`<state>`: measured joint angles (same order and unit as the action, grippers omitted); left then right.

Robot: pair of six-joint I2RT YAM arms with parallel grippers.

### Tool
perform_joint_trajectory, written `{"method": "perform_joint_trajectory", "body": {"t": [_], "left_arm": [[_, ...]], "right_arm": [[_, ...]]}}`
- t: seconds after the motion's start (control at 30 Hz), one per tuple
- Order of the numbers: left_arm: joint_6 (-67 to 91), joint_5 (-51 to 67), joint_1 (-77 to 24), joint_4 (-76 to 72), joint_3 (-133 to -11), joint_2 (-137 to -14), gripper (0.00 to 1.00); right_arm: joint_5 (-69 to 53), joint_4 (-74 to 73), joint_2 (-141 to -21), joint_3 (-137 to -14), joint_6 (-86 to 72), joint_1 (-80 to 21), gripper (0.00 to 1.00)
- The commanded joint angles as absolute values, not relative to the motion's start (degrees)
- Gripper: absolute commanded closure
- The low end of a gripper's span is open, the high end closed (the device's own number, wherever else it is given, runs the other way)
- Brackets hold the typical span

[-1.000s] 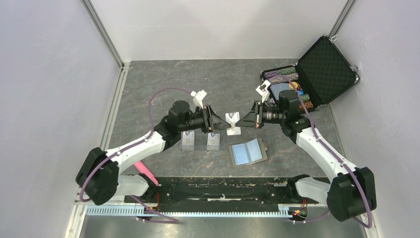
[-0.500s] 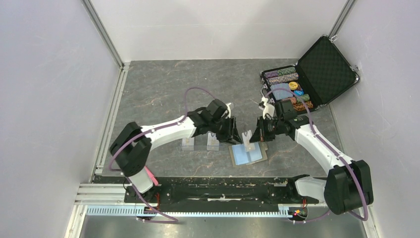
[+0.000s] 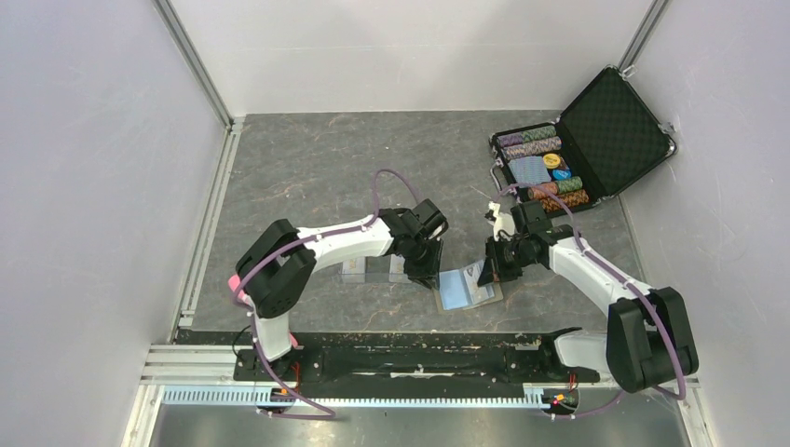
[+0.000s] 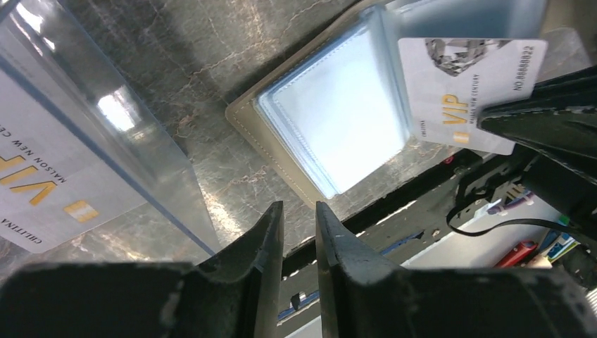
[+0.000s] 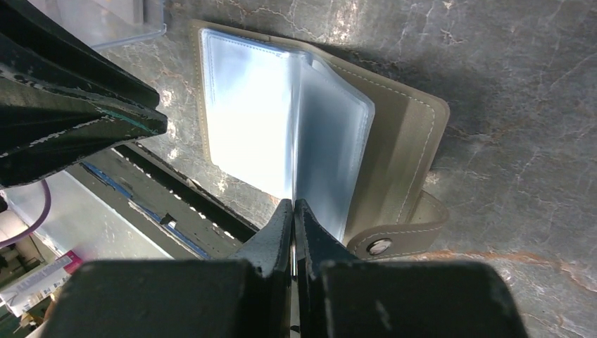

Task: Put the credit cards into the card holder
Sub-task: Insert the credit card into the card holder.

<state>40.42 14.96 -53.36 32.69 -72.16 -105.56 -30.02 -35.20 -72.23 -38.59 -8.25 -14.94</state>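
I count two robot arms, a left arm (image 3: 326, 244) and a right arm (image 3: 589, 270). One wallet (image 3: 456, 291) lies on the worktop (image 3: 307, 168). Three cards: a bare card (image 4: 468, 91) and two cased cards (image 4: 49, 186). One clear plastic case (image 3: 354, 271). One black case (image 3: 615, 116) of poker chips (image 3: 540, 172).

The card (image 4: 464, 91) right of the holder (image 4: 338, 120) reads "VIP" and "NO.8888…" — a cased card (image 4: 42, 190) left of it, "MAISON NEW".

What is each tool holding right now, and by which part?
Right tool pinches a credit card by one edge, over the card holder. Left tool holds nothing.
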Motion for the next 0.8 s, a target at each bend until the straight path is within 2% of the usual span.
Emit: {"method": "perform_joint_trajectory", "body": {"t": [0.0,0.43,0.77], "left_arm": [[37.6,13.8,-54.2,33.9,-72.2,-107.3,0.71],[36.6,13.2,-54.9,34.8,-73.1,-112.7,0.79],[35.5,12.8,-55.5,35.9,-73.9,-114.6,0.80]], "right_arm": [[-28.8,-32.9,-73.0,-38.1,-7.1,-14.9,1.00],[-32.1,-28.2,-75.1,-35.1,-9.4,-14.9,1.00],[-35.8,-24.7,-77.4,-34.5,-8.7,-14.9,1.00]]}}
